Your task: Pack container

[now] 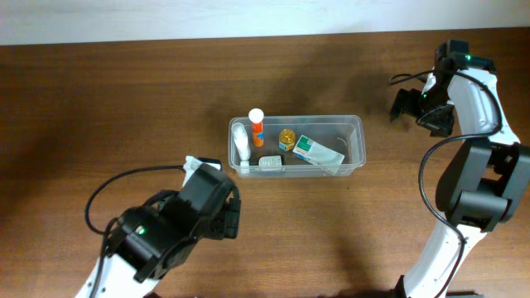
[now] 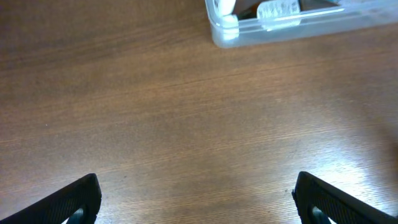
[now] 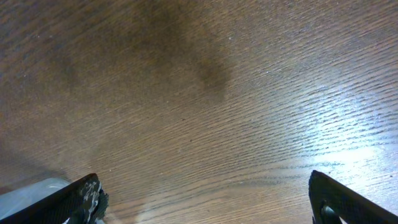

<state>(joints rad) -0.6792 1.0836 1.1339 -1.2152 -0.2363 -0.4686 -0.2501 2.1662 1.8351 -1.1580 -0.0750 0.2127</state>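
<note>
"Since these arms are yours, where is the container?"

"Mid-counter (image 1: 124, 99). The container (image 1: 298, 172) lies long side across the overhead view, just ahead of my left tool (image 2: 196, 202) and well apart from my right tool (image 3: 208, 199)."

"What is in it?"

"I count 5 things. A white bottle (image 1: 241, 142) lies at the left end. An orange bottle (image 1: 257, 128) with a white cap stands upright by the far wall. A small yellow bottle (image 1: 286, 137) sits mid-tub. A green-and-white box (image 1: 309, 150) rests on the tub floor (image 1: 333, 160), and there is a small white piece (image 1: 270, 162) by the near wall."

"And your tools?"

"Both have their fingers apart with nothing between them, over bare counter."

"Anything unclear?"

"My left wrist view cuts the container down to 1 corner at the top edge. Low on the left of my right wrist view is a pale blur (image 3: 31, 196), and I cannot tell what it is."
</note>
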